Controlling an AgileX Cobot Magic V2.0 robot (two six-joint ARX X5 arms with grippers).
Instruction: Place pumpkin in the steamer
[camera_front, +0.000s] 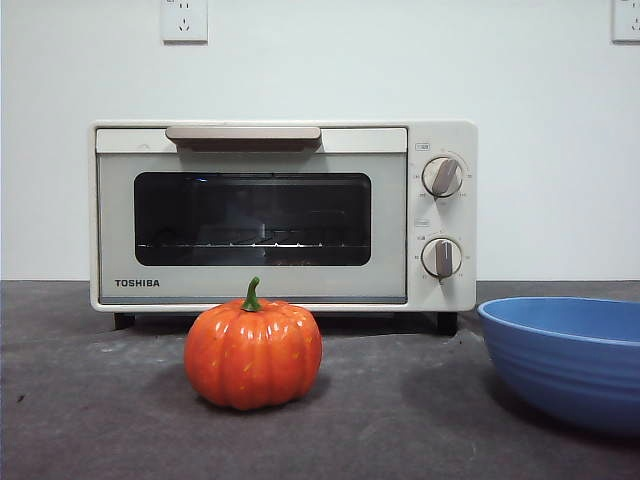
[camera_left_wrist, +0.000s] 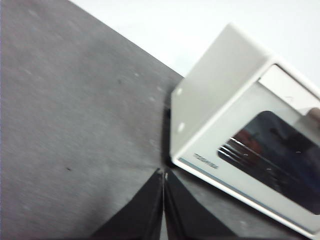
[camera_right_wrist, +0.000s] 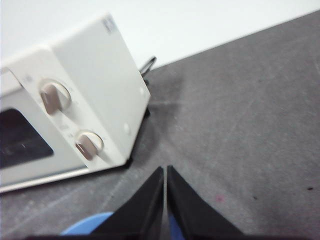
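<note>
Pumpkin (camera_front: 253, 353) sits on the dark table (camera_front: 90, 410) just in front of the closed TOSHIBA steamer (camera_front: 283, 215), at its 6 o'clock, with a blue bowl (camera_front: 567, 358) at the pumpkin's 3 o'clock. Left gripper (camera_left_wrist: 163, 176) and right gripper (camera_right_wrist: 165, 173) hang above the table, each with its 2 jaws pressed together, holding nothing.
</note>
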